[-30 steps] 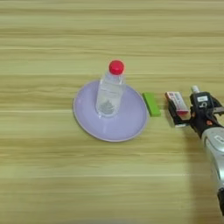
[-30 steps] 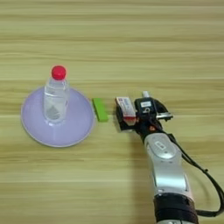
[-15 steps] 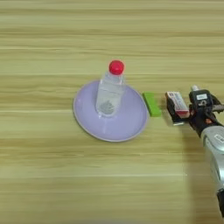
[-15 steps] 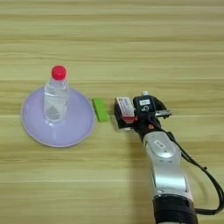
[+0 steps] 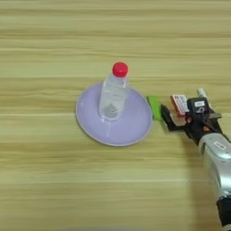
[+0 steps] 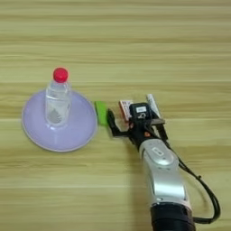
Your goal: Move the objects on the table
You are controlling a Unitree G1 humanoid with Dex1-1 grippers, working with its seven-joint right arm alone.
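A clear plastic bottle (image 5: 113, 94) with a red cap stands upright on the round lilac plate (image 5: 92, 128) at the middle of the table (image 5: 54, 180). Just right of the plate's rim lies the small green block (image 6: 102, 112). Right of the block lies the flat red-and-white box (image 5: 179, 104), and beyond it the white pen (image 6: 151, 102), partly covered. My right gripper (image 6: 134, 121) hovers low over the box, open, with its fingers spread to either side. Its left finger (image 6: 112, 124) ends close to the green block. The gripper hides the box's near end.
The silver forearm (image 6: 163, 180) comes in from the bottom right, with a black cable (image 6: 208, 198) looping beside it. Bare wood lies all around the small group of things.
The gripper has edged a little left over the box, so its left finger is nearer the green block. Bottle, plate and box have stayed put, but the block's near end has shifted a little left.
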